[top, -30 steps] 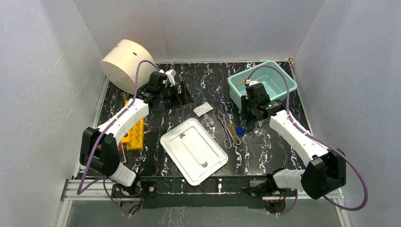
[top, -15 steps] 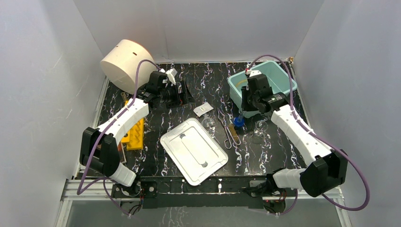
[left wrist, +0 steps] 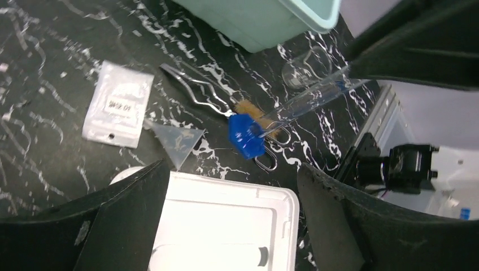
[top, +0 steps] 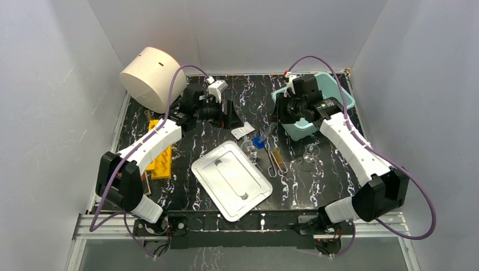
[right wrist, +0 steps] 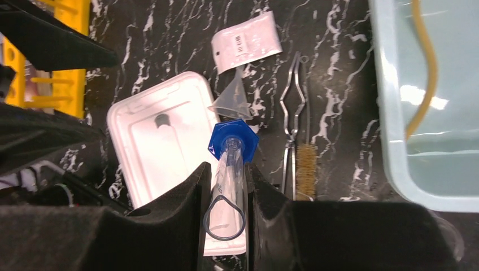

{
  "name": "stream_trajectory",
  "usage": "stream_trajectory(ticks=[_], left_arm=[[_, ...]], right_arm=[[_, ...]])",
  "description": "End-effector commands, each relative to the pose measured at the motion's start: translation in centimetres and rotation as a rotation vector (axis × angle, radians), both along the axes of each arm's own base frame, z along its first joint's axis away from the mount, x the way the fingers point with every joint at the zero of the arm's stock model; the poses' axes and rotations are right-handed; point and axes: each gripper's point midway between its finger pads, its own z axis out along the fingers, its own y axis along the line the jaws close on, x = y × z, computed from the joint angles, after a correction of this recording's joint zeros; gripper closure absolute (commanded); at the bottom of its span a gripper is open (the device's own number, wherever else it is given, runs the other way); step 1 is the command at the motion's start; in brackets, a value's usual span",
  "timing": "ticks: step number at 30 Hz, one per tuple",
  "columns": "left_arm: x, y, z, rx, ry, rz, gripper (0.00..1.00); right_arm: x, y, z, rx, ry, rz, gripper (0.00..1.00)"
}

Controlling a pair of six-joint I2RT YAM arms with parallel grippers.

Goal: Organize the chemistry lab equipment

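In the top view, the right gripper [top: 275, 119] is clenched on a glass tube [top: 266, 133] with a blue cap [top: 258, 141]. A second ago the cap lay lower right, beside the tongs [top: 272, 158]. Now it hangs left of them, near the packet [top: 243, 131], and the tube slants up toward the teal bin [top: 340, 95]. The left gripper [top: 233, 117], fingers spread and empty, has shifted right along the upper centre.

The left wrist view shows its fingers [left wrist: 131, 217] wide apart at the bottom corners. Between them are the white lid [left wrist: 220, 226], the packet [left wrist: 117, 104] at left, a clear funnel [left wrist: 176, 142], and the capped tube [left wrist: 308, 100] slanting to upper right.

In the right wrist view, the fingers [right wrist: 169, 226] squeeze the tube [right wrist: 229, 189] at bottom centre, cap [right wrist: 233, 141] pointing up-frame. Tan tubing [right wrist: 425, 68] lies in the bin [right wrist: 388, 118] at right.
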Motion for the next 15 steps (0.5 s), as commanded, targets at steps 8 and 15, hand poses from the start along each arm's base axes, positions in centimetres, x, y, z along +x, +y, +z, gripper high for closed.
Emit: stream_trajectory(ticks=[8, 15], left_arm=[[-6.4, -7.1, 2.0, -0.157, -0.254, -0.496, 0.34], [-8.4, -7.1, 0.6, -0.171, -0.225, -0.569, 0.44]], right_arm=[[-3.5, 4.6, 4.3, 0.255, 0.141, 0.187, 0.74], [-4.4, 5.0, 4.7, 0.286, 0.159, 0.214, 0.74]])
